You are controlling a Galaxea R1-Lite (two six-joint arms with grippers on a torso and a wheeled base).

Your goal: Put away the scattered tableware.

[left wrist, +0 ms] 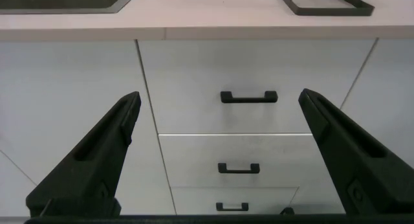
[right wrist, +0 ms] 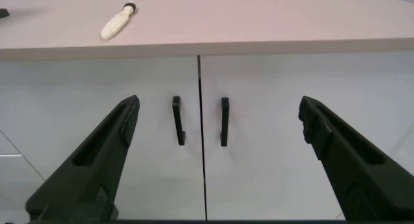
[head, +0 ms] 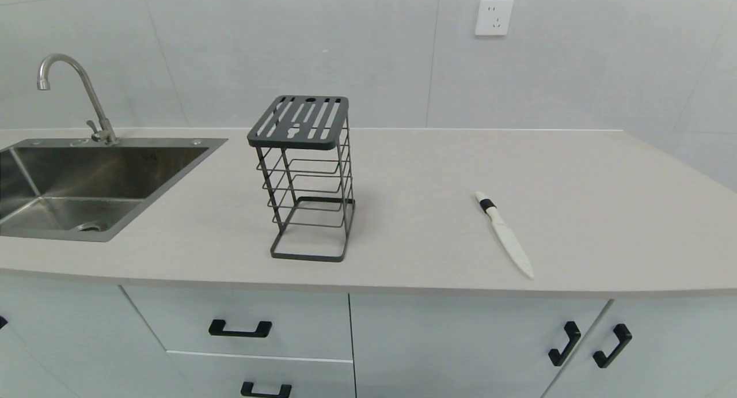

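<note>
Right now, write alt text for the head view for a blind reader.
A white knife with a black band lies flat on a pale countertop, apart from an upright black wire rack with a slotted top to its left. A steel sink with a curved faucet sits at the far left.

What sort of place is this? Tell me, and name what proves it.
Most likely a kitchen. A steel sink with a curved faucet is set into the countertop. Drawers and cupboard doors sit below. A white knife lies on top, apart from a black wire rack.
</note>
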